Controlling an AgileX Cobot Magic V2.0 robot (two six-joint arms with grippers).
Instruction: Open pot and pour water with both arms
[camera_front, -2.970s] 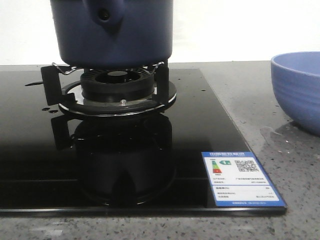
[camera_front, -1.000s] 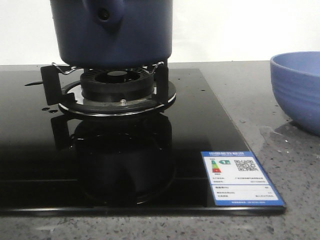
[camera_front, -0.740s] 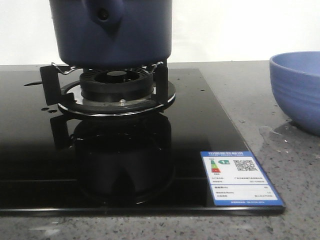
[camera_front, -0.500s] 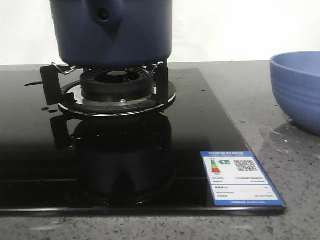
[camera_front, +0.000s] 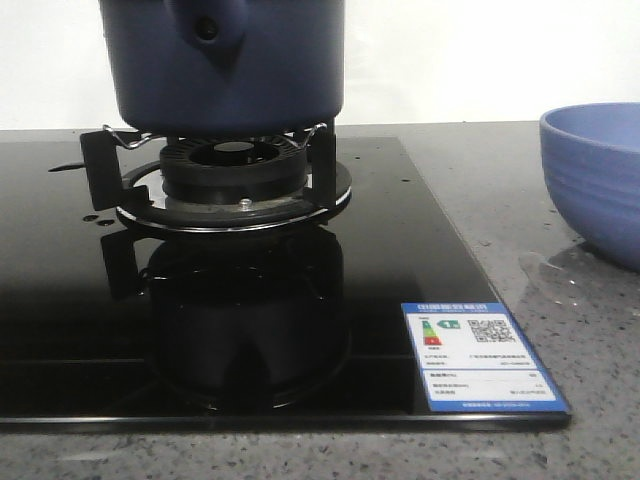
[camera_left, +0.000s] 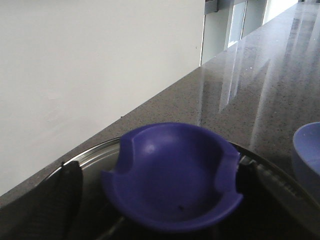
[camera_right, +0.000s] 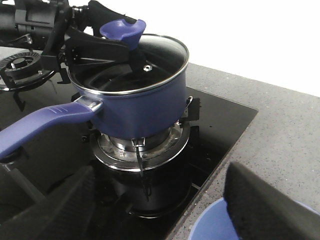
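The dark navy pot (camera_front: 230, 70) stands on the burner grate (camera_front: 235, 175), its handle end with the round hole (camera_front: 207, 27) facing the front camera. In the right wrist view the pot (camera_right: 145, 110) carries a glass lid (camera_right: 160, 60) with a blue knob (camera_right: 122, 29), and its long handle (camera_right: 40, 125) sticks out sideways. My left gripper (camera_left: 150, 190) straddles the knob (camera_left: 172, 175). One finger (camera_left: 55, 200) stands off from it and the other (camera_left: 247, 175) is right at its edge. My right gripper (camera_right: 160, 205) hangs open over the stove's corner, holding nothing.
A light blue ribbed bowl (camera_front: 600, 180) sits on the grey counter (camera_front: 540, 270) right of the black glass stove (camera_front: 60, 300), which carries an energy label (camera_front: 485, 355). A small puddle (camera_front: 545, 265) lies by the bowl. A second burner (camera_right: 20, 62) lies beyond the pot.
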